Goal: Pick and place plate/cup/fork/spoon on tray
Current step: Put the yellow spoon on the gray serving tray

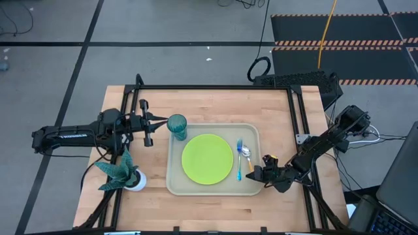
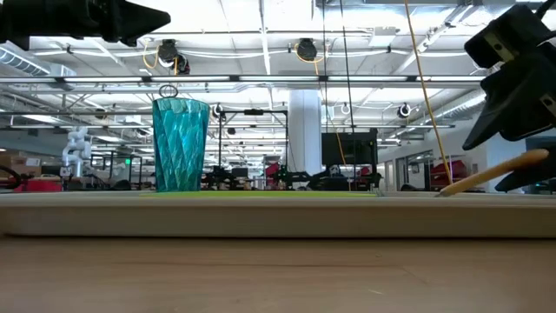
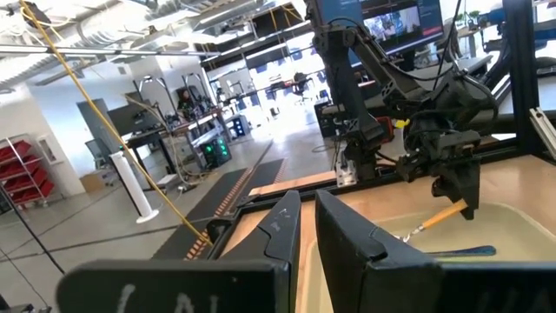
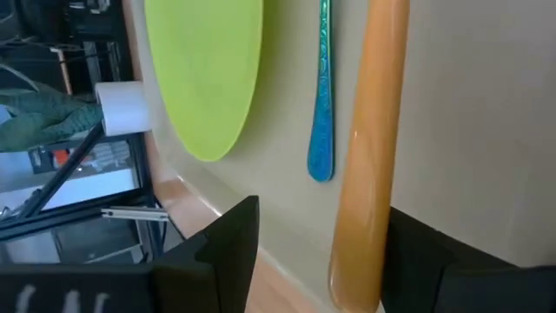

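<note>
Right gripper [image 1: 262,171] sits low at the tray's [image 1: 175,186] near right corner, its fingers spread apart on either side of the orange handle end of the spoon [image 1: 247,156]. The right wrist view shows a gap between only the left dark finger and the handle, so the spoon looks released, or very nearly so, rather than clamped. From table height the handle slopes upward toward the gripper, so that end may be propped on the rim or not quite settled; I cannot tell which.

Left gripper [image 1: 150,123] hangs beside the cup [image 1: 177,125], just off the tray's far left corner, fingers nearly together with only a slim gap and nothing between them.

By my reading, the task is almost finished. The plate [image 1: 208,158] lies flat in the middle of the tray, the cup stands upright at the far left corner, and the fork [image 1: 240,158] lies just right of the plate. Only the right arm's withdrawal seems left.

Spoon and fork lie side by side, close together, long axes running roughly front to back along the tray's right side. The spoon's silver bowl points away from the right gripper, handle toward it; the fork's tines point the same way as the bowl.
</note>
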{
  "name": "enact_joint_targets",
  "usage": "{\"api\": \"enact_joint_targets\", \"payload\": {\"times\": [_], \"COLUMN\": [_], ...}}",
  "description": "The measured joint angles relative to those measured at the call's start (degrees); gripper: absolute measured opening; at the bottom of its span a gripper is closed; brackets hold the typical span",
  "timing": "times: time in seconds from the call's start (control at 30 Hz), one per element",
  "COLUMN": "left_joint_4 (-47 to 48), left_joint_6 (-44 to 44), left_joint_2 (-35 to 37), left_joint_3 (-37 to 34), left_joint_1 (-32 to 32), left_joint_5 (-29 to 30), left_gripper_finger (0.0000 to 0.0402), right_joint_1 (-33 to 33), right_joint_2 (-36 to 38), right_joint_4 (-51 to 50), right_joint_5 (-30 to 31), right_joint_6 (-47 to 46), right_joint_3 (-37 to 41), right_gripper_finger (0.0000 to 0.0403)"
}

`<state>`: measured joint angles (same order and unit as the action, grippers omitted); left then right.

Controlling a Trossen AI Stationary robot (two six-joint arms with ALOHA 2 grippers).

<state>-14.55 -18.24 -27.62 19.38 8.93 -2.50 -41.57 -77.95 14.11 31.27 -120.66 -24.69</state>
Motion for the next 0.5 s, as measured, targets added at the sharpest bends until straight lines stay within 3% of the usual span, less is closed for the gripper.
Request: {"api": "enact_joint_targets", "payload": {"times": [0.13,0.33,0.5], "left_joint_4": [0.04,0.03,0.01], "left_joint_6": [0.00,0.33,0.33], "left_joint_2": [0.00,-0.01,0.00], "left_joint_3": [0.00,0.00,0.00], "left_joint_1": [-0.02,0.00,-0.02], "left_joint_5": [0.00,0.00,0.00], "left_gripper_finger": [0.0042,0.0042,0.0042], "right_joint_1": [1.01,4.42,7.03], "right_joint_2": [0.00,0.03,0.14], "right_joint_4": [-1.72,-5.57,-5.70], "right_joint_5": [-2.32,-12.19,-13.37], "right_joint_6": [-2.78,-5.97,-2.01], "right_joint_3": [0.00,-0.03,-0.28], "right_gripper_finger": [0.0183,0.0183,0.0183]}}
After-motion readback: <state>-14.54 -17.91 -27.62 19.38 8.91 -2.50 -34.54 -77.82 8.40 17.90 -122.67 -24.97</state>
